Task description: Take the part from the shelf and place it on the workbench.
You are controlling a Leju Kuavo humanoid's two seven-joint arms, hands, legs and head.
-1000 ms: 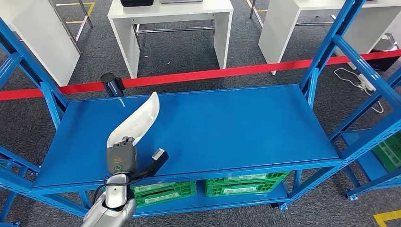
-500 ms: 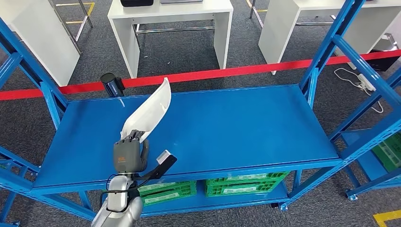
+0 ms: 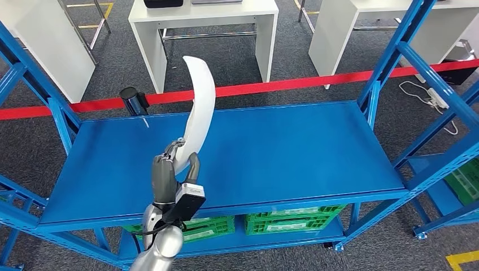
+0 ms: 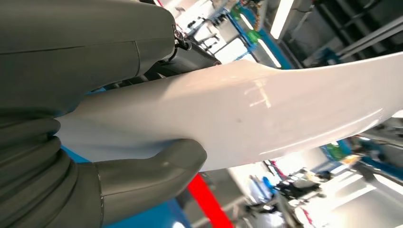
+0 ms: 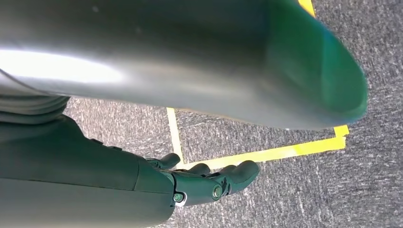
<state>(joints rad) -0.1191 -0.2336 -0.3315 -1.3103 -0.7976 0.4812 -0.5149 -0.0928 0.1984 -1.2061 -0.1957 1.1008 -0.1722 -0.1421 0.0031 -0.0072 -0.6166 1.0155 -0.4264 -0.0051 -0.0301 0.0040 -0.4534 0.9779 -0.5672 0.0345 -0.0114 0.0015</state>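
A blue shelf (image 3: pixel 271 152) spreads bare and wide ahead, a red barrier tape (image 3: pixel 294 83) beyond its far edge. The left hand (image 3: pixel 169 178) grips the white curved part (image 3: pixel 199 113) near its lower end, above the shelf's front-left area, long axis nearly upright, tip pointing away. The right hand (image 5: pixel 209 183) hangs over grey carpet, fingers loosely extended, holding nothing.

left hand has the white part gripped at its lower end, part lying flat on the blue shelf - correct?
Not quite. The left hand does grip the white part at its lower end, but the part is not lying flat on the blue shelf: the head view shows it lifted clear and standing nearly upright, its tip above the red tape.
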